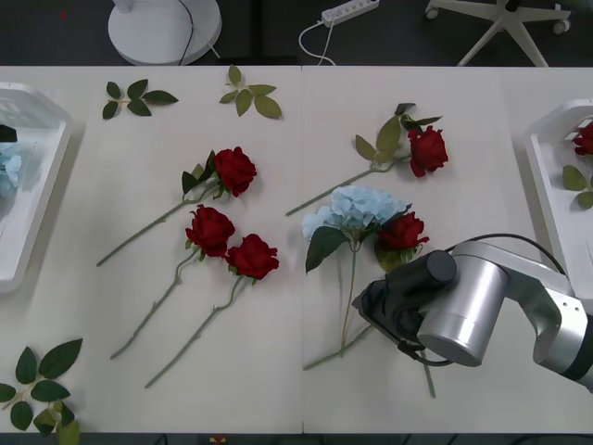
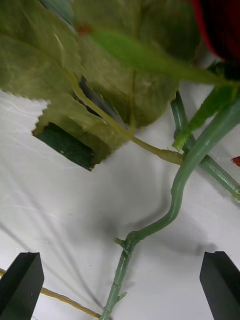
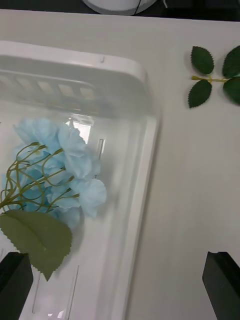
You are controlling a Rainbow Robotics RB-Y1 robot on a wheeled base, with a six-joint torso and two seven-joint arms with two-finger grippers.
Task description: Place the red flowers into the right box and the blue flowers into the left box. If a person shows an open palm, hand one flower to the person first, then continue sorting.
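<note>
Red flowers (image 1: 234,171) lie across my table (image 1: 278,371), and my right gripper (image 2: 120,280) hangs wide open over one stem (image 2: 176,200) at five o'clock, left gripper (image 3: 120,280) wide too.

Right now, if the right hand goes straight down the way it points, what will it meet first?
Most likely the green stem that crosses between the open black fingers of the right hand, with the white table just below it. The depth is hard to judge, so a leaf could touch first.
</note>
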